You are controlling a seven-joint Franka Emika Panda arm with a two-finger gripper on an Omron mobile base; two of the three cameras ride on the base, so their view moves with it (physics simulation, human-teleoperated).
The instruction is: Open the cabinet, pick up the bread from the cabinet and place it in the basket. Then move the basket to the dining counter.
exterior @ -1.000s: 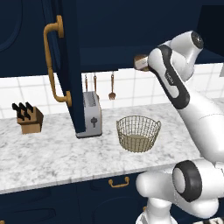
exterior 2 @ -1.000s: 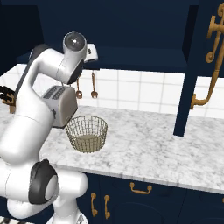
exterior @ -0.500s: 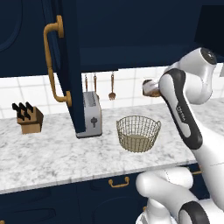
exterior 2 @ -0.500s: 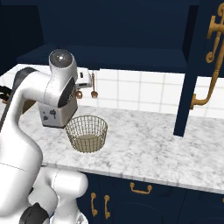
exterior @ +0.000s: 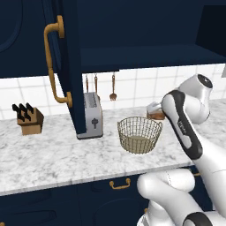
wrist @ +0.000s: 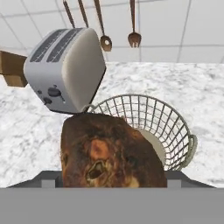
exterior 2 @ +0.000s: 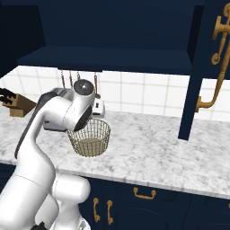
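Holding a small brown crusty bread loaf (wrist: 111, 151) between its jaws, the two-finger gripper (exterior: 155, 111) hung above and just behind the round tan wire-mesh basket (exterior: 139, 134), with the loaf filling the gap between the fingers. The basket stood on the white-grey marbled stone countertop (exterior: 53, 156), beside a silver two-slot toaster (exterior: 92, 115). A wooden knife block (exterior: 28, 119) sat farther left. The tall dark navy cabinet door with its curved brass handle (exterior: 55, 66) stood swung open above the counter. Hanging utensils (wrist: 105, 26) lined the white tiled wall behind.
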